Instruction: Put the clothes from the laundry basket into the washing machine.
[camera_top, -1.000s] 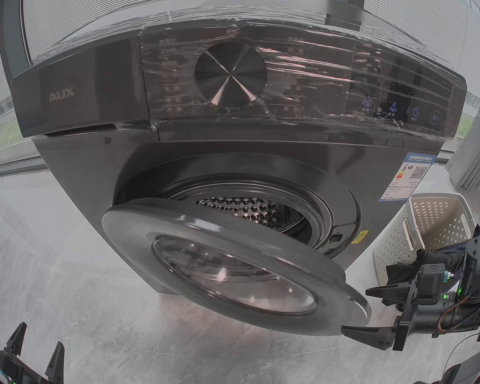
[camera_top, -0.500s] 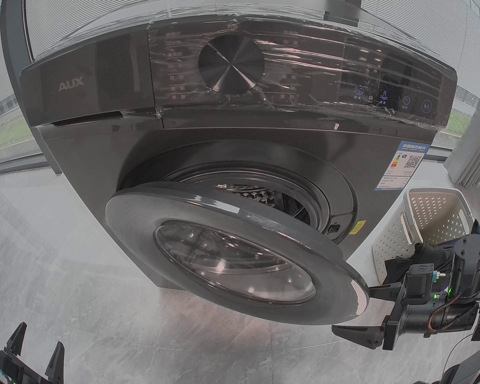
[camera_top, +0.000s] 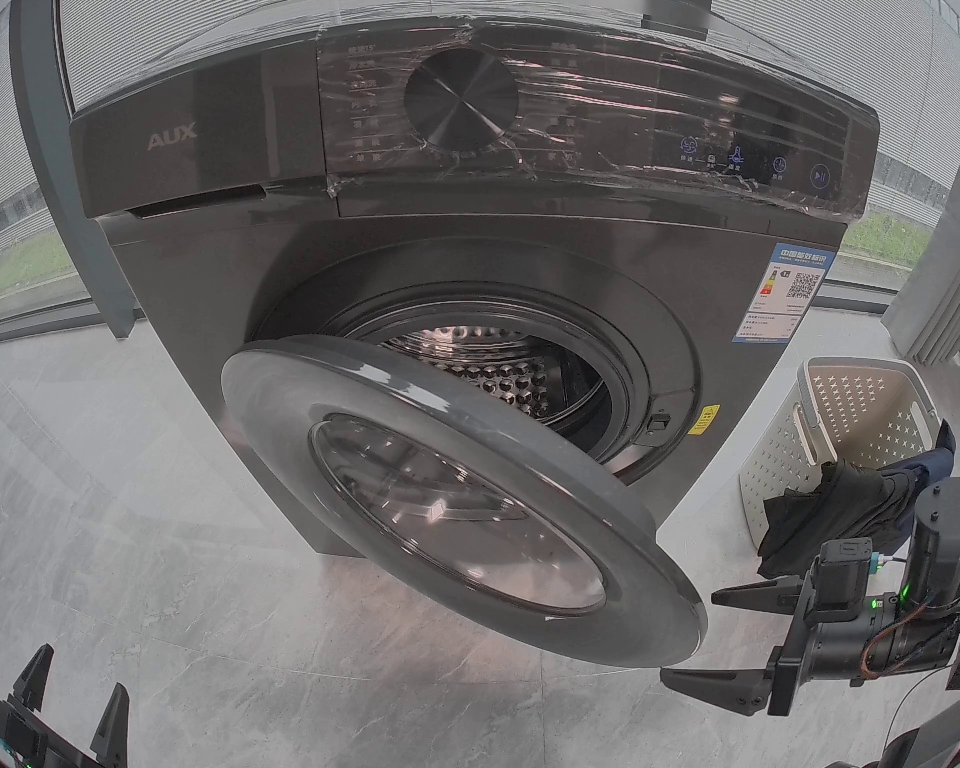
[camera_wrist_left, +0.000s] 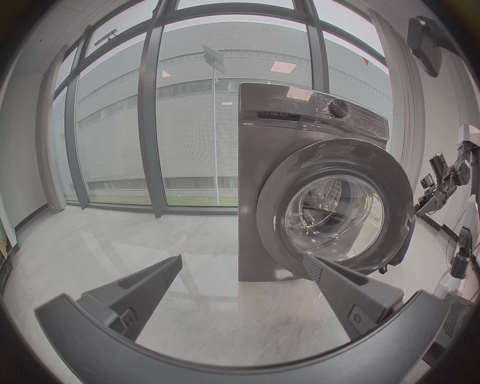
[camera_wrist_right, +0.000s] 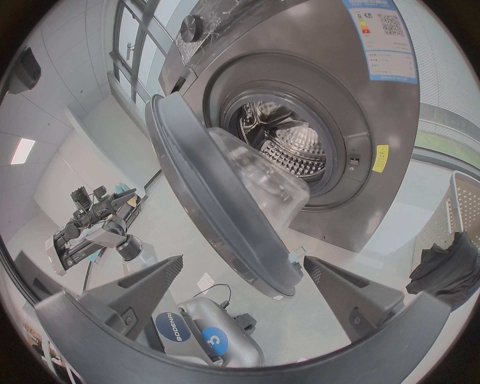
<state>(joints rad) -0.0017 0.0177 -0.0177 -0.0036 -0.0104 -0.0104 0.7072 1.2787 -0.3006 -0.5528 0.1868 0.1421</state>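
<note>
pale floor (camera_top: 150, 560) under the washing machine (camera_top: 200, 290), door (camera_top: 460, 510) open; my right gripper (camera_top: 690, 640) gapes near its rim, left gripper (camera_top: 80, 672) likewise spread.

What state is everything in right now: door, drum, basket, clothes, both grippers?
Door: open, swung partway out.
Drum: uncovered, no clothes visible in the part that shows.
Basket: upright on the floor beside the machine.
Clothes: dark, draped over the basket's rim, not gripped.
Left gripper: open, empty.
Right gripper: open, empty, by the door's edge.
</note>
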